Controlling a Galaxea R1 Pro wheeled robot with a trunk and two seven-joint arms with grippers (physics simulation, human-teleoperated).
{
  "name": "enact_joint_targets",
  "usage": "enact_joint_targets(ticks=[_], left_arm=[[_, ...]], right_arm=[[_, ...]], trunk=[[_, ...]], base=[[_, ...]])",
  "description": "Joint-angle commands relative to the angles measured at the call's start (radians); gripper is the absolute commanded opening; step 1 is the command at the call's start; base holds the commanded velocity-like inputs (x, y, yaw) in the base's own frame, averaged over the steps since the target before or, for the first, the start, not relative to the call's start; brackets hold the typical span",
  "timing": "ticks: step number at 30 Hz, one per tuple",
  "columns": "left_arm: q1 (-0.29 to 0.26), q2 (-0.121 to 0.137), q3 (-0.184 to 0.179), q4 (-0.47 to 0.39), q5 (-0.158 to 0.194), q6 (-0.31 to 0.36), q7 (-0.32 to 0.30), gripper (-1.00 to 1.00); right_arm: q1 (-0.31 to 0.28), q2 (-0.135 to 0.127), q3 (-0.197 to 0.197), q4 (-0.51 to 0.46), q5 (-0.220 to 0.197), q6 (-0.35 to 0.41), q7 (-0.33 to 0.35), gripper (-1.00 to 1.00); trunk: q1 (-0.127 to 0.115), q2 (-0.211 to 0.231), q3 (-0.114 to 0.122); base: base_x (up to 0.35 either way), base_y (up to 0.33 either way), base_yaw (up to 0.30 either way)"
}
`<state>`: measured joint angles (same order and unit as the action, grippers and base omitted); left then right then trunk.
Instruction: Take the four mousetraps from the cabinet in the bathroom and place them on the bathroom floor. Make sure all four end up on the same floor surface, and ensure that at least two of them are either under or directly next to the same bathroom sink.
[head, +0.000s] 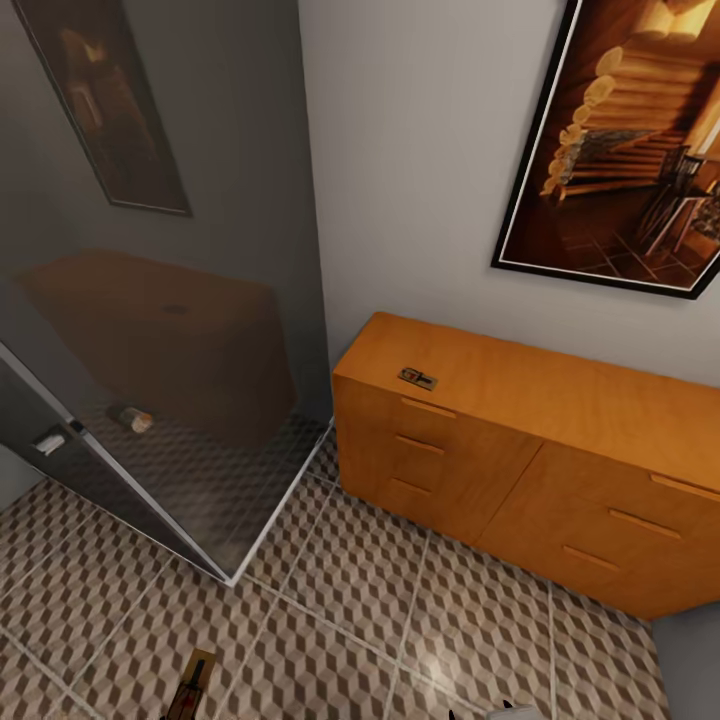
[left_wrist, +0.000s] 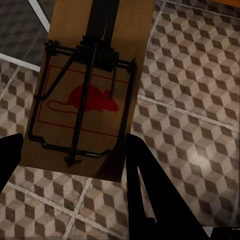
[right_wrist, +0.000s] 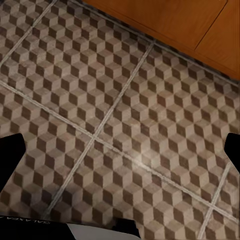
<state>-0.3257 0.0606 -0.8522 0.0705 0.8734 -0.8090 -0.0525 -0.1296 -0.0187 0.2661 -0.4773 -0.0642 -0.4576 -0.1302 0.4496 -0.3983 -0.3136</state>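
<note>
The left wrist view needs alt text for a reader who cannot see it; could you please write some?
A tan mousetrap with dark wire and a red mouse mark sits between the left tool's two dark fingers, above the cube-patterned floor with pale grout lines.

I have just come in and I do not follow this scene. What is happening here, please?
The robot stands in a bathroom facing the orange-brown cabinet. Its left gripper holds one mousetrap above the cube-patterned bathroom floor. Another mousetrap still lies on the cabinet's top. The right gripper is open and empty, hanging over the tiles.
</note>
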Motion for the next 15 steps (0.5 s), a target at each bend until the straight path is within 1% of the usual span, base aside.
enact_joint_targets(ticks=[1,15], left_arm=[[-0.001,-0.001,-0.008,0.003,0.007,-0.004,-0.001,-1.00],[-0.001,-0.001,-0.008,0.003,0.007,-0.004,-0.001,-1.00]], right_arm=[[-0.001,-0.001,0.008,0.000,-0.007,-0.003,-0.006,1.00],[-0.001,-0.001,0.008,0.000,-0.006,-0.003,-0.006,1.00]], trunk=[[0.000,-0.002,-0.002],[0.000,-0.002,-0.002]], base=[[-0.014,-0.097,0.054],[-0.001,-0.008,0.005]])
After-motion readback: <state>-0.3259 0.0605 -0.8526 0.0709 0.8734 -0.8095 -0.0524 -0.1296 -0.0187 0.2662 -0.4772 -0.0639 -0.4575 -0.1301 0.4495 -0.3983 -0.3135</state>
